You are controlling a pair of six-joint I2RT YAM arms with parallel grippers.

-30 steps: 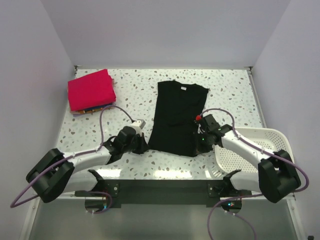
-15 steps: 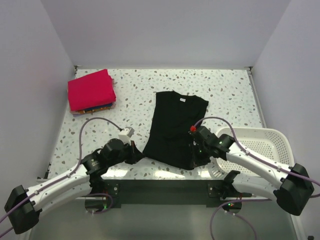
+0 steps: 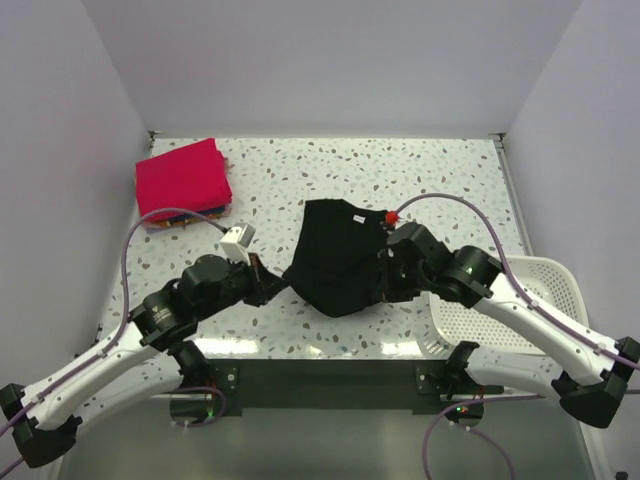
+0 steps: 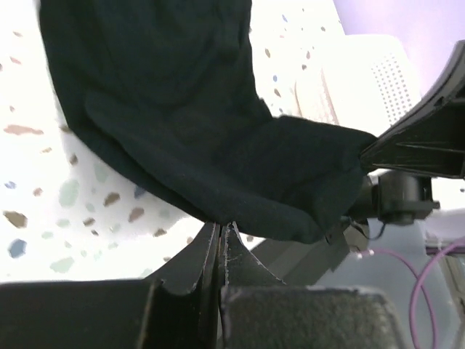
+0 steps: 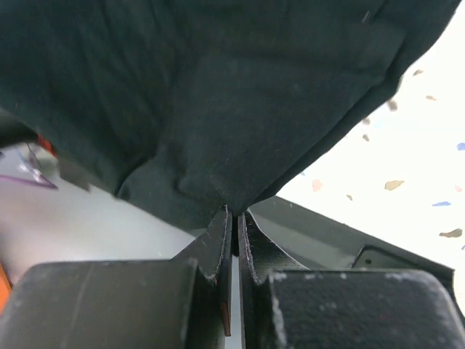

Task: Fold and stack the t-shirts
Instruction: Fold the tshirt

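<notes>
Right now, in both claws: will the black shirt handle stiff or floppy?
Likely floppy: the black t-shirt sags between the left claw and right claw. Probably light: small corner pinches carry it. Could swing when moved.

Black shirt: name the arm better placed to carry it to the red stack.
Probably left: left pincer grips the shirt, the stack lies on its side; right pincer, also gripping, is nearer the basket.

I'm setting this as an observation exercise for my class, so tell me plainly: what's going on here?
Two robot arms are handling a black t-shirt. The left gripper and right gripper are each shut on a near corner, holding that edge off the table; the collar end seems to lie on it. A folded pinkish-red shirt tops a stack far left; a white basket sits at the right.
</notes>
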